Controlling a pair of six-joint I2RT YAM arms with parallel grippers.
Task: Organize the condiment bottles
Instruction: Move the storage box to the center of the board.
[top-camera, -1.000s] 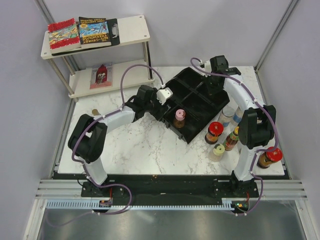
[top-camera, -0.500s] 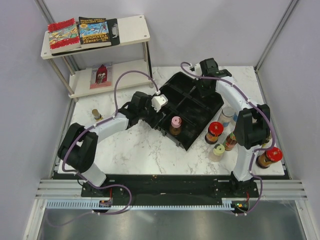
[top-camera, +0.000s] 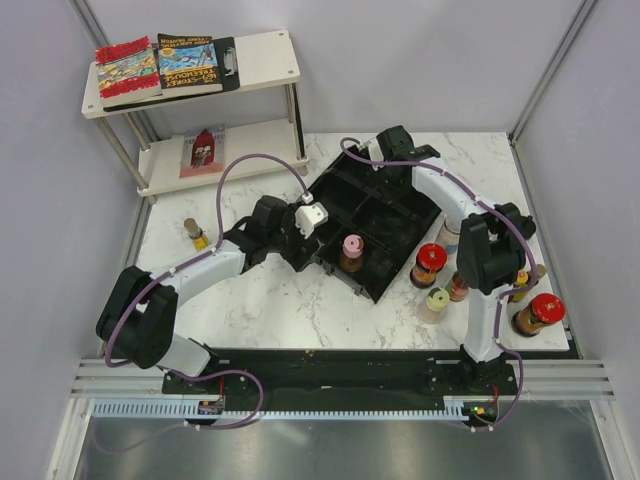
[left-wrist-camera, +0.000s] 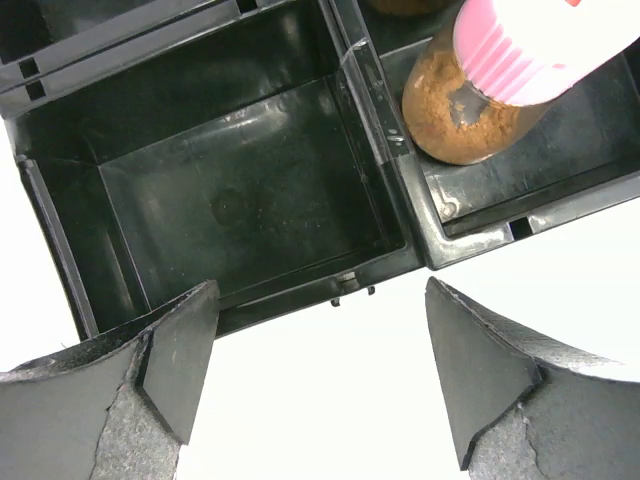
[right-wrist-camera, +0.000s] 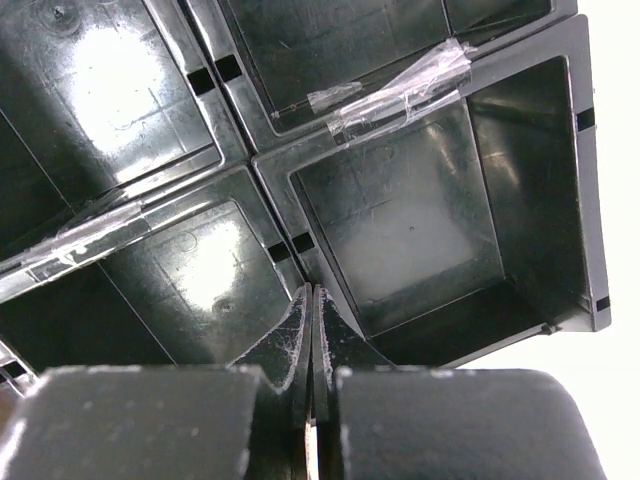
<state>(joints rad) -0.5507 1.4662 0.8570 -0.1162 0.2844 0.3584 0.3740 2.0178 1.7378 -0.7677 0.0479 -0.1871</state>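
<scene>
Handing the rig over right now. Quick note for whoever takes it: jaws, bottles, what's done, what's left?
Left gripper: jaws open, empty, at the outer wall of the black tray, by an empty compartment.
Right gripper: jaws shut, empty, over the tray's far compartments.
Bottles: the pink-capped bottle and another stand in the tray. Right of the tray on the table: a red-capped bottle, a yellow-capped bottle, a second red-capped bottle near the edge, and a few more partly hidden by the right arm. A small bottle stands alone at the left.
Done: two bottles in the tray.
Left: all the others.
</scene>
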